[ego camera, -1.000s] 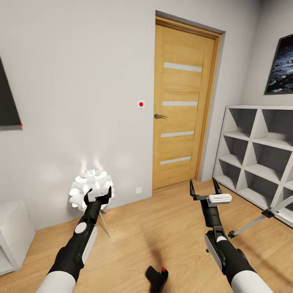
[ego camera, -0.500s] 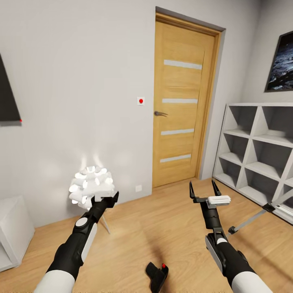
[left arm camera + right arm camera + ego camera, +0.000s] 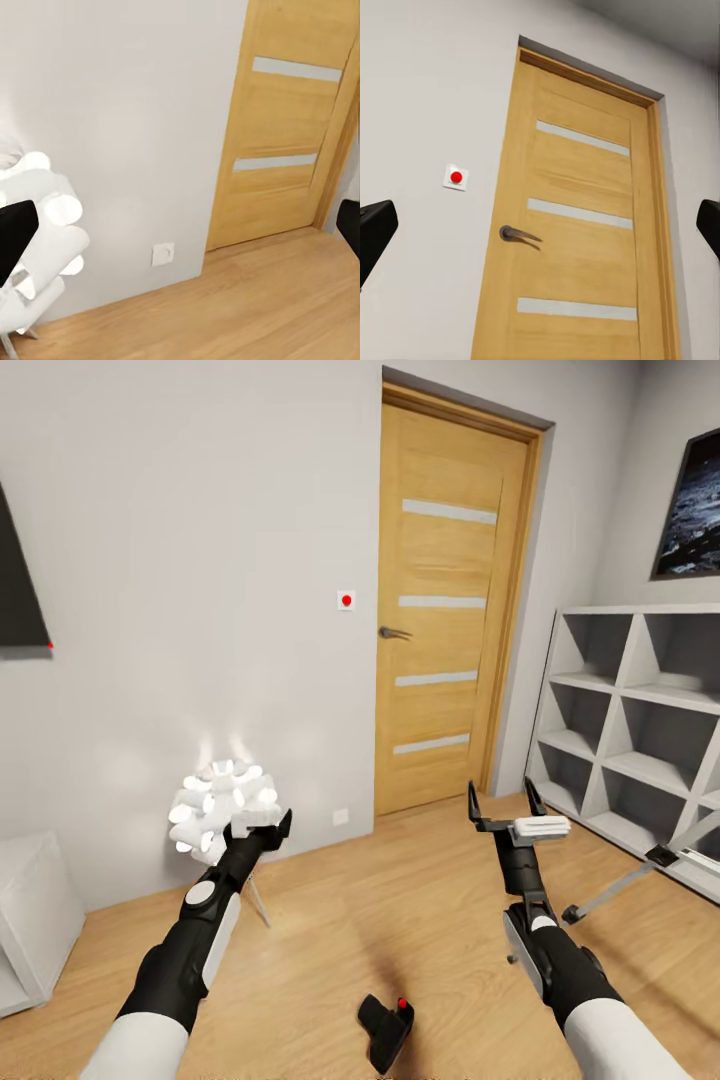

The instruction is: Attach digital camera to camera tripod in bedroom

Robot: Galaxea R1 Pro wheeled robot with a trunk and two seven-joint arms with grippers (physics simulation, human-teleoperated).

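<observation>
Since the earlier frame the whole view has tilted slightly; both arms remain raised. Left gripper (image 3: 268, 826), fingers spread and empty, in front of a glowing white lamp (image 3: 218, 805). Right gripper (image 3: 503, 800), fingers spread and empty, facing the wooden door (image 3: 450, 605). Camera (image 3: 386, 1027) lies on the plank floor (image 3: 400, 900) between the arms. Tripod (image 3: 640, 875), partly visible, leans near the grey shelving (image 3: 640, 730).
</observation>
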